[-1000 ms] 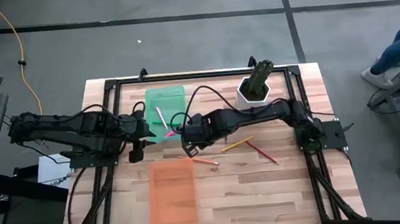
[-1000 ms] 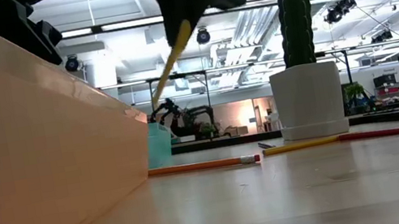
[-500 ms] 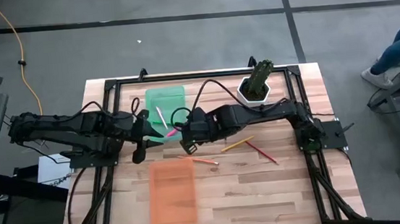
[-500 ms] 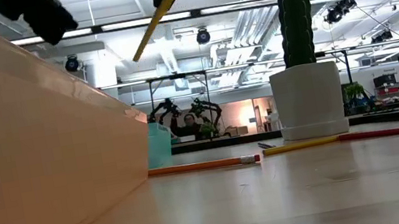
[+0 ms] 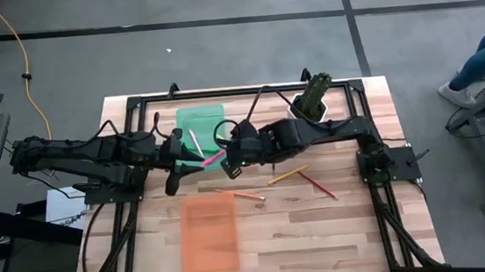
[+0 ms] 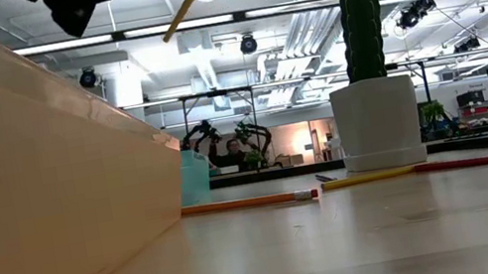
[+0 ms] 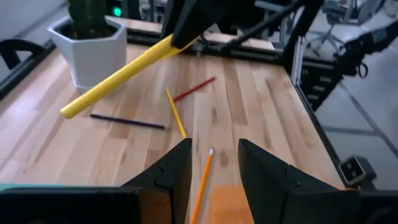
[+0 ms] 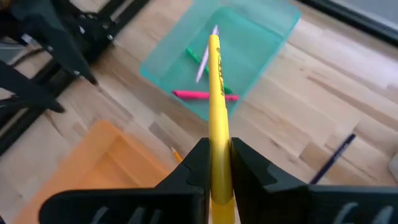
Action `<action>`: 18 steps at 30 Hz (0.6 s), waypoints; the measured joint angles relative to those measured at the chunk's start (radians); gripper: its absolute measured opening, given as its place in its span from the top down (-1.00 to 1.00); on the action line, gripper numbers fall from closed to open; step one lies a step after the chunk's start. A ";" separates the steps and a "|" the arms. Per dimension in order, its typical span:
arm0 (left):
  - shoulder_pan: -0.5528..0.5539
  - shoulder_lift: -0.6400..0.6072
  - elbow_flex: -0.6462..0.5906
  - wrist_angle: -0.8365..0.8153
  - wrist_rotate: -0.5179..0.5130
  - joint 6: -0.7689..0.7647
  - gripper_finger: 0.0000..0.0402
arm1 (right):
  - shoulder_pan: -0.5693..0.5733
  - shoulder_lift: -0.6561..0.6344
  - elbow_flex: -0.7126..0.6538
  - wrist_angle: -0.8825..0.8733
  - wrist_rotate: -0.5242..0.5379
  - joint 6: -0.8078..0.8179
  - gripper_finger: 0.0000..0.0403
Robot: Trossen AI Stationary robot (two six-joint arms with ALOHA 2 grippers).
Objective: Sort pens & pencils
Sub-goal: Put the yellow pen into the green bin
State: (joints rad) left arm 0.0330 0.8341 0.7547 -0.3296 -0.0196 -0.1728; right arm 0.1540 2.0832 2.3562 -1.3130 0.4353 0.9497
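Observation:
My right gripper (image 8: 215,157) is shut on a yellow pen (image 8: 214,87) and hangs just right of the green bin (image 5: 200,122). A pink pen (image 8: 204,95), a green pen (image 8: 194,55) and a whitish pen lie in that bin. An orange pencil (image 5: 244,193), a yellow pencil (image 5: 287,175) and a red pencil (image 5: 318,185) lie flat on the table, and so does a dark pencil (image 7: 127,122). My left gripper (image 7: 211,167) stands open by the bin's left side (image 5: 172,177), raised, with nothing between its fingers. My right gripper pinches the yellow pen near its back end (image 8: 216,144) between its two fingers. The pen runs on along the fingers and sticks out ahead of them, slanting down toward the green bin. It is lifted clear of table and bin (image 7: 118,78).
An orange bin (image 5: 209,236) stands near the front edge, left of centre, and fills the low view's left (image 6: 42,193). A cactus in a white pot (image 5: 308,104) stands at the back right. A black frame runs around the tabletop.
My right gripper has gone up with the yellow pen, which now slants less steeply and hangs higher over the table. My left gripper has tipped its fingers upward and risen a little.

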 joint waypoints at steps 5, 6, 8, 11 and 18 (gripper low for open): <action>0.019 0.000 0.000 0.036 -0.037 -0.022 0.41 | -0.010 -0.029 0.000 0.054 0.022 -0.056 0.87; 0.030 0.000 0.000 0.045 -0.034 -0.032 0.41 | -0.013 -0.034 0.000 0.070 0.031 -0.071 0.87; 0.058 0.000 0.000 0.063 -0.020 -0.044 0.41 | -0.019 -0.049 0.000 0.103 0.040 -0.099 0.87; 0.109 0.000 0.000 0.117 0.011 -0.046 0.41 | -0.032 -0.069 0.000 0.139 0.043 -0.142 0.87; 0.240 0.000 0.000 0.259 0.148 -0.089 0.41 | -0.050 -0.107 -0.001 0.214 0.053 -0.222 0.87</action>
State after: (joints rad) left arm 0.2729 0.8337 0.7544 -0.0706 0.1282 -0.2620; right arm 0.1036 1.9758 2.3554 -1.0995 0.4885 0.7272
